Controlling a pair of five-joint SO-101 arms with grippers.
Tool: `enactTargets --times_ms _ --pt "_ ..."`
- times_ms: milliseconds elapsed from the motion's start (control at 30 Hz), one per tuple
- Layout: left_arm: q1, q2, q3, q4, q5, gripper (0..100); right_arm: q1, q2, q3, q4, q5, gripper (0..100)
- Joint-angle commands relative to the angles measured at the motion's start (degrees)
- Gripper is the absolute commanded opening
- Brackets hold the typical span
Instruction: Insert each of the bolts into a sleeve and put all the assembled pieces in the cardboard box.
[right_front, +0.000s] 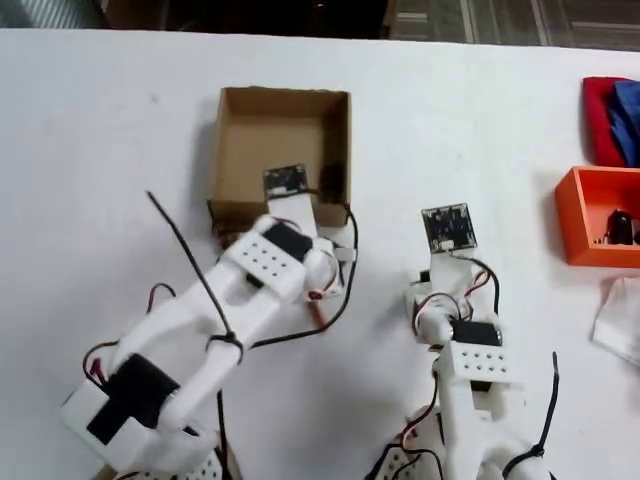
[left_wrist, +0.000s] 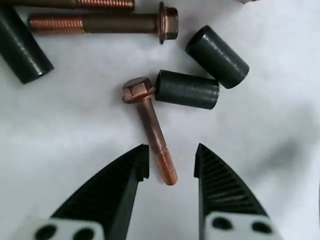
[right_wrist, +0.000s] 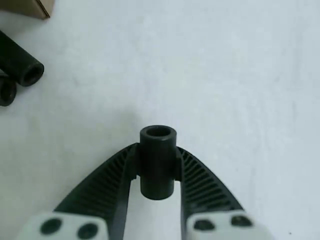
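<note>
Left gripper (left_wrist: 171, 155) gapes astride a bolt (left_wrist: 150, 125), while right gripper (right_wrist: 157, 152) clamps a sleeve (right_wrist: 157, 170).

Plainly a robotics lab bench: white tabletop (right_front: 110, 130), exposed wiring (right_front: 183, 256) and bare circuit boards (right_front: 449, 228), orange parts bin (right_front: 566, 220) well apart from the right gripper (right_wrist: 158, 151), loose bolts (left_wrist: 150, 125) and sleeves (left_wrist: 187, 90) just ahead of the left gripper (left_wrist: 171, 160).

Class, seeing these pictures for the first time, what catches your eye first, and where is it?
The right gripper is shut on a black sleeve, its open end facing the wrist camera. The left gripper hangs open, straddling the threaded end of a copper bolt lying on the white table beside a second sleeve. A cardboard box sits beyond one arm.
</note>
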Motion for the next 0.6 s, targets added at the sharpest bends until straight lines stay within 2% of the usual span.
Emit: enactTargets --times_ms 0,233,567 --pt "-0.79 -0.44 0.75 -2.73 0.53 17 0.40 -1.80 -0.18 -1.19 -0.44 2.1" --pt "-6.07 3.08 0.84 -2.81 0.26 17 0.40 -1.80 -0.18 -1.19 -0.44 2.1" --pt "-5.98 10.64 -4.18 -1.58 0.18 17 0.40 -1.80 -0.18 -0.92 -0.44 2.1"
